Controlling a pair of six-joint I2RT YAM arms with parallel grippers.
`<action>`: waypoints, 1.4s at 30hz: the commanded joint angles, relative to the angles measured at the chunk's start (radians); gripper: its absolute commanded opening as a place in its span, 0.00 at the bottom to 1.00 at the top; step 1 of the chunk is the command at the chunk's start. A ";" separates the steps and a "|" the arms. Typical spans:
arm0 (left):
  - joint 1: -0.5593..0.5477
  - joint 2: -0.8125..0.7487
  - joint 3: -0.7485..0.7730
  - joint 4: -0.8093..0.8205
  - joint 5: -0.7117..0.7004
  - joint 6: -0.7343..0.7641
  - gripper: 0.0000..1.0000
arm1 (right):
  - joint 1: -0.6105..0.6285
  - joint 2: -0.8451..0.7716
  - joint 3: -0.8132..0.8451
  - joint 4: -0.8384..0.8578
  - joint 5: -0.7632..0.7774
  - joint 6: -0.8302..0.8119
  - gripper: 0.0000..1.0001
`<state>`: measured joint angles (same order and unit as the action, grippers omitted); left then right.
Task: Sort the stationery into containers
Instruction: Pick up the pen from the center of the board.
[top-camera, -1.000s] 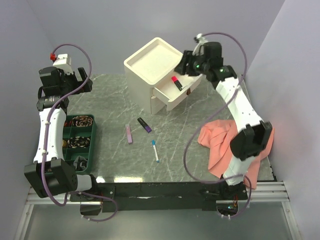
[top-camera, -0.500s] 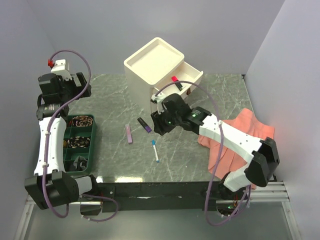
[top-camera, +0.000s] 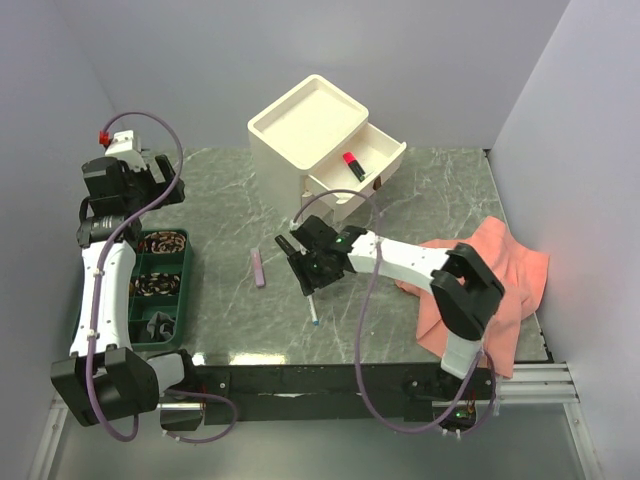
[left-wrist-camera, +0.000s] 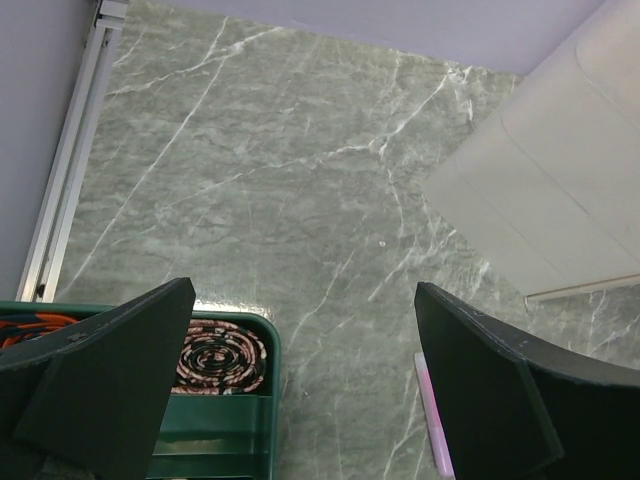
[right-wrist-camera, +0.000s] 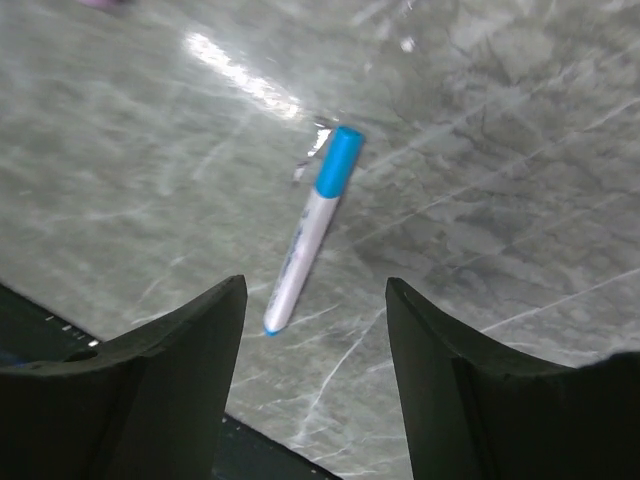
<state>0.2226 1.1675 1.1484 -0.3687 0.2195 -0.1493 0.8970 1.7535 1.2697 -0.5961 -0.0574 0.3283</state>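
Got the right gripper (right-wrist-camera: 315, 290) low over the blue-capped white pen (right-wrist-camera: 305, 240) mid-desk, jaws wide apart, empty. Lilac highlighter (top-camera: 259, 268) just left. Red-and-black marker (top-camera: 353, 165) lying in the open drawer (top-camera: 390, 150) farther back. Left gripper (left-wrist-camera: 302, 295) by the green tray (top-camera: 188, 262), jaws wide too, empty.

Top: high, looking down; wrists: close, downward; right shares pen (right-wrist-camera: 308, 232).
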 joint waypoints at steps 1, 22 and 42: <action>-0.008 -0.014 0.004 0.005 -0.022 0.031 0.99 | 0.006 0.064 0.042 -0.010 0.042 0.035 0.66; -0.011 0.000 -0.009 0.020 -0.051 0.019 0.99 | 0.056 0.224 0.003 0.030 0.041 -0.020 0.27; -0.009 0.081 0.091 0.001 0.017 0.045 0.99 | -0.004 -0.207 0.316 0.206 -0.061 -0.371 0.00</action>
<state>0.2146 1.2297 1.1923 -0.3927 0.2050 -0.1162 0.9138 1.6703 1.5173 -0.4850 -0.1253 0.0410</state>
